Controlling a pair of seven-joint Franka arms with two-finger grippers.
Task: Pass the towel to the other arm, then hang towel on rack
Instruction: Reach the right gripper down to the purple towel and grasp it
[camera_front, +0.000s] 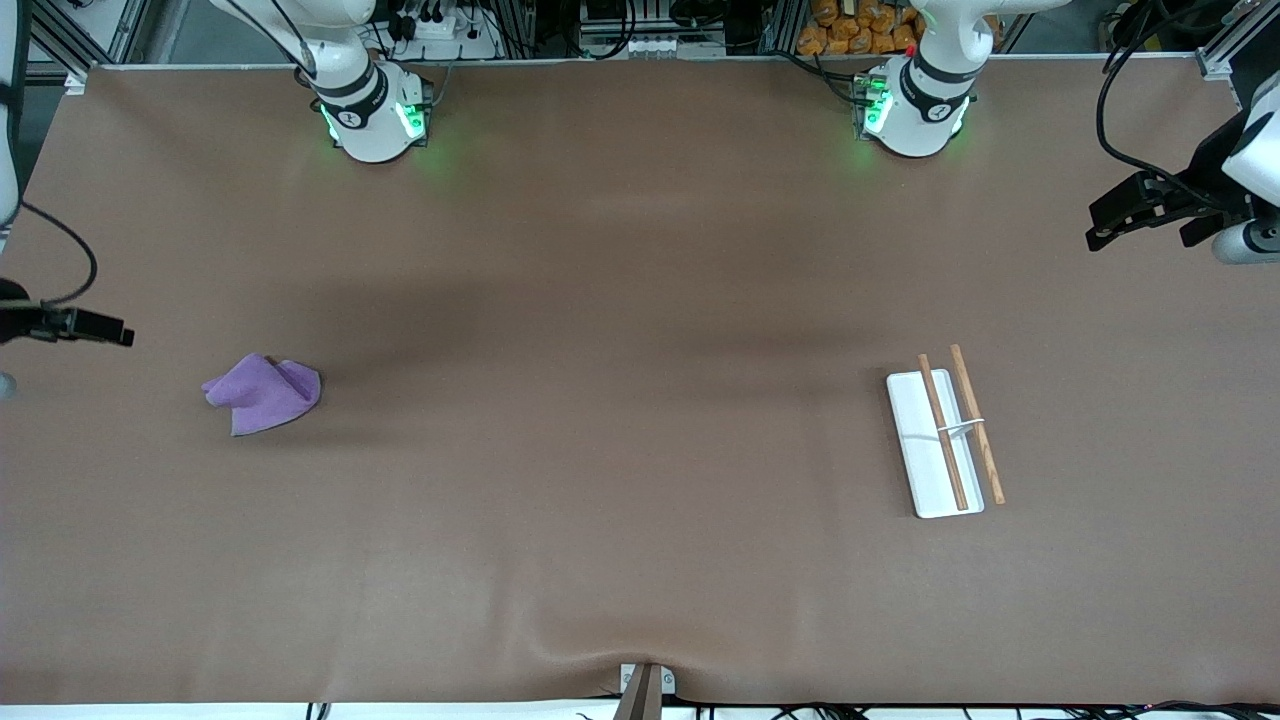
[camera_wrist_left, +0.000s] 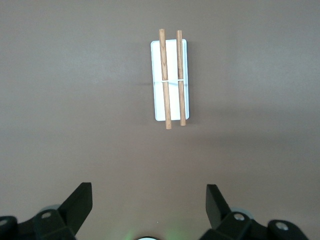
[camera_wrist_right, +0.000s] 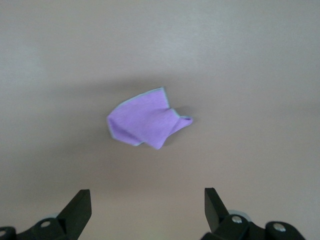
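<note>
The purple towel (camera_front: 265, 393) lies crumpled on the table toward the right arm's end, with a thin grey edge showing. It also shows in the right wrist view (camera_wrist_right: 145, 122). My right gripper (camera_front: 105, 328) hangs over the table edge at that end, apart from the towel, open and empty (camera_wrist_right: 147, 200). The rack (camera_front: 915, 440) lies flat toward the left arm's end: a white base with two brown rods and a small white crosspiece. It also shows in the left wrist view (camera_wrist_left: 173, 100). My left gripper (camera_front: 1105, 228) hangs over the table at that end, open and empty (camera_wrist_left: 148, 200).
The brown table cover (camera_front: 620, 400) stretches bare between towel and rack. The two arm bases (camera_front: 375, 115) (camera_front: 915, 110) stand along the edge farthest from the front camera. A small bracket (camera_front: 645, 685) sits at the nearest edge.
</note>
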